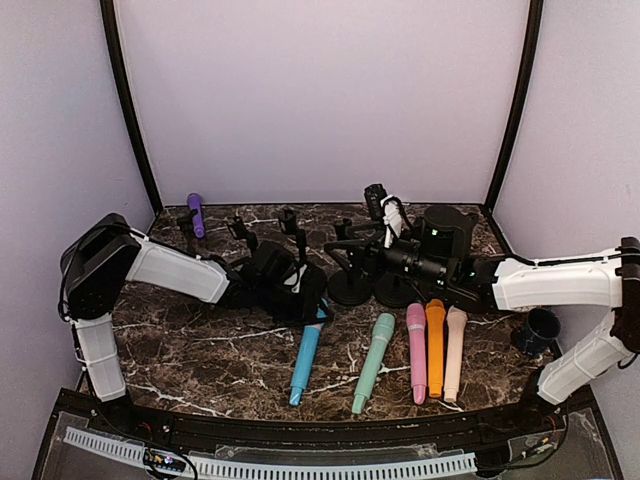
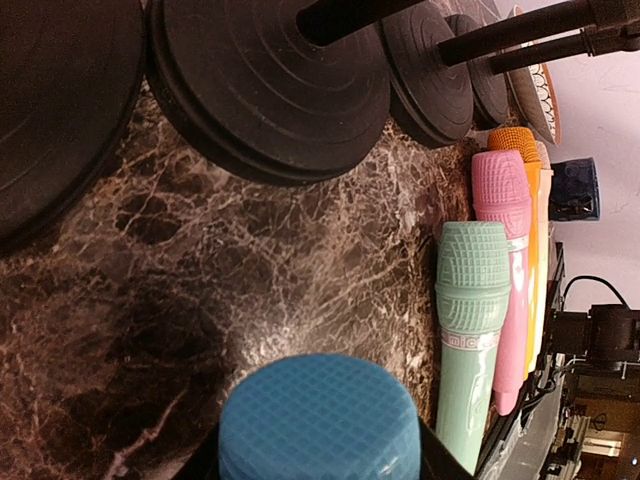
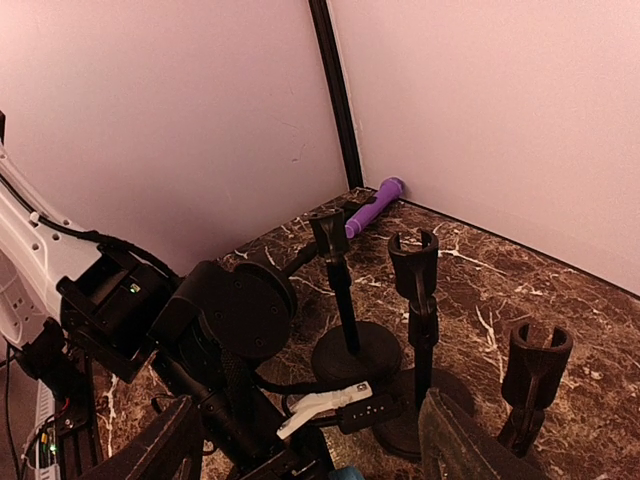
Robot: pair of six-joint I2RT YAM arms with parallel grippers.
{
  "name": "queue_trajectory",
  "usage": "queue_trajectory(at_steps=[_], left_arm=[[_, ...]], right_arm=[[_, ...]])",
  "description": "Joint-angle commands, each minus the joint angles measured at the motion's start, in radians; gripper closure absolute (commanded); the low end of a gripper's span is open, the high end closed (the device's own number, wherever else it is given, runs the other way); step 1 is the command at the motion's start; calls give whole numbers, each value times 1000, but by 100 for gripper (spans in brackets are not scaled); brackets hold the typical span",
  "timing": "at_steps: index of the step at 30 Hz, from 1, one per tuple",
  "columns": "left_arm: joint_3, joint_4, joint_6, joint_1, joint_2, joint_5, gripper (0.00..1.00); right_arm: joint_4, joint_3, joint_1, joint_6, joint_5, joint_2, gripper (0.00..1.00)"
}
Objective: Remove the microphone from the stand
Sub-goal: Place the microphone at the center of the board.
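Left hand is low over the marble surface, its fingers clamped on the blue microphone near the head. In the wrist view the grille fills the gap between them. The microphone body runs from the hand toward the near edge, low along the surface.

Beside the hand's outer-right side, four microphones lie in a row: mint, pink, orange, peach.

Right hand has its fingers wide apart with nothing gripped. Bare microphone stands rise just ahead of it. Beyond them, at the back corner, is the purple microphone, tilted and probably seated in a stand clip; the view is too small to confirm.
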Motion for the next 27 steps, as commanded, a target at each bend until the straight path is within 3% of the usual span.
queue_trajectory(at_steps=[1, 7, 19, 27], left_arm=[[19, 59, -1, -15, 23, -22, 67], [26, 98, -25, -21, 59, -7, 58], [35, 59, 36, -22, 23, -43, 27], [-15, 22, 74, -23, -87, -109, 24]], right_arm=[[40, -3, -2, 15, -8, 2, 25], [40, -9, -2, 26, -3, 5, 25], [30, 4, -2, 29, 3, 15, 25], [25, 8, -2, 30, 13, 18, 25]])
